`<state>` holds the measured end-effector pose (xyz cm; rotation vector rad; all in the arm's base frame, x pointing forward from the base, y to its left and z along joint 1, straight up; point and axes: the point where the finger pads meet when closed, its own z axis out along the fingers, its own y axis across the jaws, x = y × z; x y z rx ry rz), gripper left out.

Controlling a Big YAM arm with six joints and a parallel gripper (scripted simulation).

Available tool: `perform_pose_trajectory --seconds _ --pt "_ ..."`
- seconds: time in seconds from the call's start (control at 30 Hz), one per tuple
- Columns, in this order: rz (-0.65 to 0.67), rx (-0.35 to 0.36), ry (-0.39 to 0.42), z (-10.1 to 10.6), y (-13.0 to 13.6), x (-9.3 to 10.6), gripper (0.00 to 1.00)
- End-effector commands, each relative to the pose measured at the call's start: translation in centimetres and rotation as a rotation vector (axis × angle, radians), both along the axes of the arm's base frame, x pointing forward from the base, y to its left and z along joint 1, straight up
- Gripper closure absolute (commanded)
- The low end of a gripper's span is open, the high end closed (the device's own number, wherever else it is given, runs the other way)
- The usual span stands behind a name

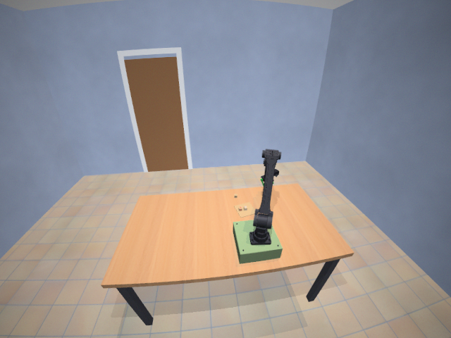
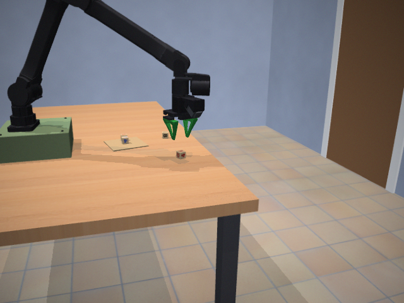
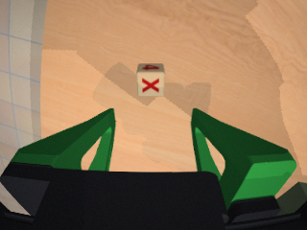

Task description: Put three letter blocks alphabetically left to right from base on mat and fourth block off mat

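Observation:
My gripper (image 2: 180,138) (image 3: 153,115) is open and empty, above the table near its far edge. A block with a red X on top (image 2: 180,154) (image 3: 151,84) lies on the table below the fingertips, beyond them in the wrist view; a red mark shows on one side. Two blocks stand close together on the tan mat (image 1: 243,214) (image 2: 113,148): one block (image 1: 239,209) at the left, the other block (image 1: 245,208) at its right. Their top letters are too small to read. A fourth block (image 1: 235,196) (image 2: 165,135) with a dark mark on its side lies off the mat.
The green base box (image 1: 259,251) (image 2: 35,141) carries the arm and stands close to the mat. The far table edge (image 2: 208,150) is near the X block, with the tiled floor beyond it. The arm's shadow falls across the table around the X block.

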<state>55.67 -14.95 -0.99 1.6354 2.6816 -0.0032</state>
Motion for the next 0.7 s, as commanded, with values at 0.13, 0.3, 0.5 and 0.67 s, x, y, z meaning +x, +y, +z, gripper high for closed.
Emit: perform_pose_trajectory --seconds 0.13,0.3,0.5,0.67 --pt "-0.004 -0.021 -0.063 1.7 0.0 1.5 0.42" --pt "-0.003 -0.009 -0.017 -1.6 0.2 0.7 0.42" --pt "-0.003 -0.015 -0.04 -1.2 0.2 1.1 0.42" --pt "-0.002 -0.013 -0.033 -2.2 0.2 1.2 0.42"
